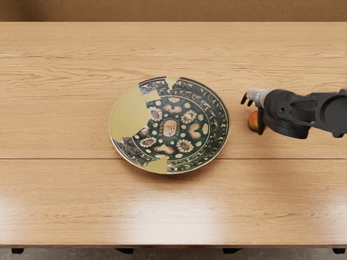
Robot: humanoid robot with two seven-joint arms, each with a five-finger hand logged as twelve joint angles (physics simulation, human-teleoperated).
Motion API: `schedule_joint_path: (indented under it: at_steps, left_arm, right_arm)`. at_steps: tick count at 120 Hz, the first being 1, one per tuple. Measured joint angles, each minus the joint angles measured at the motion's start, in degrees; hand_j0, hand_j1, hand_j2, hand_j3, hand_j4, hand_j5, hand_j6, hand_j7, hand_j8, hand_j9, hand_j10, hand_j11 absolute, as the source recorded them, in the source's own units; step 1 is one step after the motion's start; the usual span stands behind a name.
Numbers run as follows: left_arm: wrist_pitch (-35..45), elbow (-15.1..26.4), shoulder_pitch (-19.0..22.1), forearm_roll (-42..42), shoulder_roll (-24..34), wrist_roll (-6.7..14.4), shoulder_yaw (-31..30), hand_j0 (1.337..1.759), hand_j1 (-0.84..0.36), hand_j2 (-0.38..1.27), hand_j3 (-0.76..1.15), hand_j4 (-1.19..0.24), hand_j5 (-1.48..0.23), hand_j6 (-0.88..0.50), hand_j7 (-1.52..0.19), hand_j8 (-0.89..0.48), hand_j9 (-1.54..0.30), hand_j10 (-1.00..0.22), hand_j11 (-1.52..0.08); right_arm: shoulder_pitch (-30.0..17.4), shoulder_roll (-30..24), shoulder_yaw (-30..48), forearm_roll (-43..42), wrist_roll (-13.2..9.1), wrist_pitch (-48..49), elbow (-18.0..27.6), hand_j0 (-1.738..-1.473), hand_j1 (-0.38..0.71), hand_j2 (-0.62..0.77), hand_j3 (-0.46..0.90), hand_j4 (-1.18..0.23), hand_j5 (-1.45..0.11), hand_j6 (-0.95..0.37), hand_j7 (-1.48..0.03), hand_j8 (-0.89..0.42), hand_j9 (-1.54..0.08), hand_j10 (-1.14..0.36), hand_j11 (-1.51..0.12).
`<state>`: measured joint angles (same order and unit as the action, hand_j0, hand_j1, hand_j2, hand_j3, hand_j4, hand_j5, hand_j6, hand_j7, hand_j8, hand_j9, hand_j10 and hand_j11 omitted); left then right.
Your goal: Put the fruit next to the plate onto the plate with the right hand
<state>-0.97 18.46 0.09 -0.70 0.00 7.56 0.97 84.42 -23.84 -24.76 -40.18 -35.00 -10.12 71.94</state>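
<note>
The fruit (252,121) is seen on the tabletop (65,206), right of the plate (127,111), half hidden by the right hand (265,111). Whether it is gripped cannot be told. If loosely held, it could be dropped and rolled away.

The fruit (252,121) was mostly hidden behind the right hand (271,112). Only an orange-red sliver showed at the hand's left side, too little to tell its kind. Whether the hand touched it could not be told. The right arm (328,111) was cut off by the right edge. The table (173,206) ran past both side edges, and its dark feet (124,251) were clipped at the bottom.
</note>
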Motion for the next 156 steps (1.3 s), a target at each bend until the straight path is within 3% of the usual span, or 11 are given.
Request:
schedule_joint_path:
  at_steps: [35, 72, 99, 122, 132, 156]
  left_arm:
    - [0.0, 0.0, 0.0, 0.0, 0.0, 0.0, 0.0, 1.658, 0.35, 0.00, 0.00, 0.00, 0.00, 0.00, 0.00, 0.00, 0.00, 0.00, 0.00]
    - [0.0, 0.0, 0.0, 0.0, 0.0, 0.0, 0.0, 1.658, 0.35, 0.00, 0.00, 0.00, 0.00, 0.00, 0.00, 0.00, 0.00, 0.00, 0.00]
    - [0.0, 0.0, 0.0, 0.0, 0.0, 0.0, 0.0, 1.658, 0.35, 0.00, 0.00, 0.00, 0.00, 0.00, 0.00, 0.00, 0.00, 0.00, 0.00]
    - [0.0, 0.0, 0.0, 0.0, 0.0, 0.0, 0.0, 1.658, 0.35, 0.00, 0.00, 0.00, 0.00, 0.00, 0.00, 0.00, 0.00, 0.00, 0.00]
    - [0.0, 0.0, 0.0, 0.0, 0.0, 0.0, 0.0, 1.658, 0.35, 0.00, 0.00, 0.00, 0.00, 0.00, 0.00, 0.00, 0.00, 0.00, 0.00]
    - [0.0, 0.0, 0.0, 0.0, 0.0, 0.0, 0.0, 1.658, 0.35, 0.00, 0.00, 0.00, 0.00, 0.00, 0.00, 0.00, 0.00, 0.00, 0.00]
  right_arm:
    - [-0.5, -0.2, -1.6, 0.0, 0.0, -3.0, 2.7, -1.658, -0.02, -0.05, 0.00, -0.28, -0.36, -0.28, -0.36, -0.28, -0.36, -0.28, -0.36]
    - [-0.9, 0.0, -2.6, 0.0, 0.0, -3.7, 1.5, -1.658, 0.00, -0.06, 0.00, -0.29, -0.38, -0.29, -0.38, -0.29, -0.38, -0.29, -0.38]
    - [-1.6, 0.2, -2.9, 0.0, 0.0, -3.7, 0.1, -1.658, 0.08, -0.07, 0.00, -0.36, -0.47, -0.36, -0.47, -0.36, -0.47, -0.36, -0.47]
    - [-2.1, 0.4, -2.5, 0.0, 0.0, -3.4, -0.7, -1.658, 0.22, -0.07, 0.00, -0.49, -0.63, -0.45, -0.63, -0.48, -0.63, -0.49, -0.63]
    - [-2.2, 0.4, -2.4, 0.1, 0.0, -3.3, -0.8, -1.656, 0.25, 0.02, 0.00, -0.55, -0.72, -0.43, -0.72, -0.45, -0.72, -0.55, -0.72]
    - [-2.2, 0.2, -2.2, 0.3, -0.1, -3.0, -1.2, -1.650, 0.27, 0.07, 0.00, -0.48, -0.93, -0.35, -0.88, -0.35, -0.91, -0.66, -0.90]
